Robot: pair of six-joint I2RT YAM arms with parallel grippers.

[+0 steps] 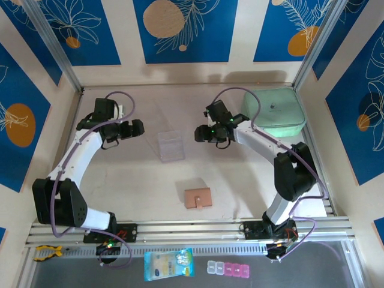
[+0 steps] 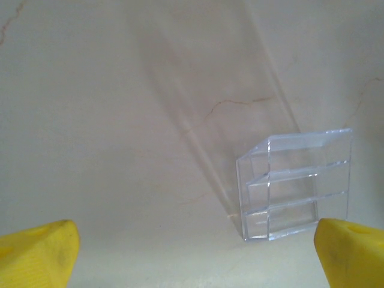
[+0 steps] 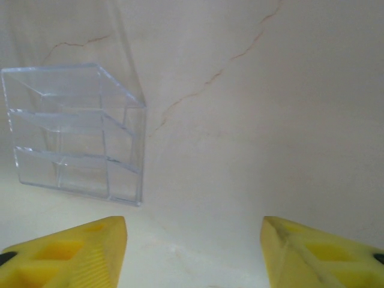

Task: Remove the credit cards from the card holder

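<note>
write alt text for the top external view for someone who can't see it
The left gripper and right gripper hang over a pale table, on either side of a clear box. A tan card holder lies nearer the arm bases, and a mint-green case sits at the far right.

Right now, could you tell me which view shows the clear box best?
The right wrist view: the clear box sits large and close, its stepped shelves plain. The left wrist view shows it whole too, but smaller, at lower right. The top view shows it small and faint, mid-frame.
</note>
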